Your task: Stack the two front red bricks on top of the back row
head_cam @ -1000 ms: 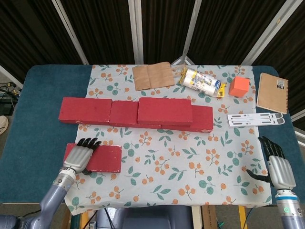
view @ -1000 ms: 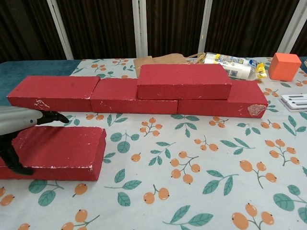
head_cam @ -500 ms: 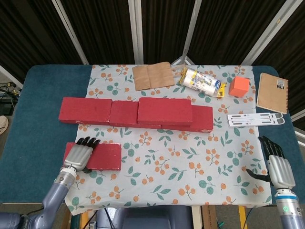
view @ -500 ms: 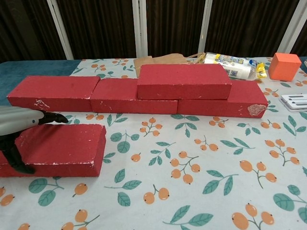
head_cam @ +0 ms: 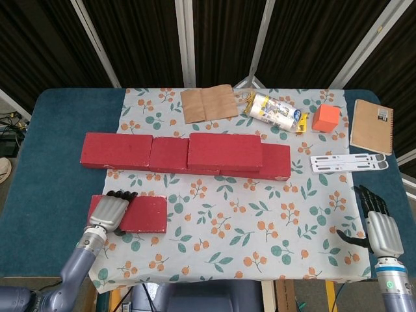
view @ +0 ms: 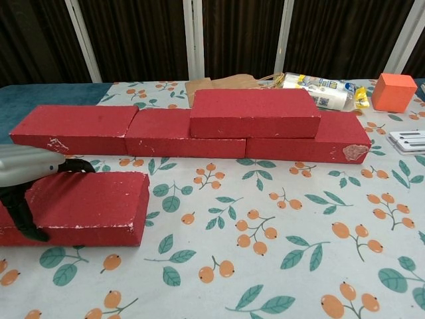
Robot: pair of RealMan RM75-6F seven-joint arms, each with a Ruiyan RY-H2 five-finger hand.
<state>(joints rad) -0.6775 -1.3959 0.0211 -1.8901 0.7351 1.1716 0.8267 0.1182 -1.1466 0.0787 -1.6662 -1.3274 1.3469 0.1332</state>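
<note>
On a teal table (head_cam: 45,149) spread with a floral cloth (head_cam: 260,214) before dark curtains (head_cam: 136,39), five red bricks: three in the back row (head_cam: 117,151), one stacked (head_cam: 224,151), one front brick (head_cam: 144,214) gripped by the left hand (head_cam: 108,213); the right hand (head_cam: 378,226) rests with fingers spread, holding nothing.

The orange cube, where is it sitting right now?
In the head view the orange cube sits at the table's far right, between the plastic-wrapped packet and the spiral notebook.

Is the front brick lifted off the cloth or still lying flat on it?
Lying flat: the front brick rests on the cloth, the left hand gripping its left end.
</note>
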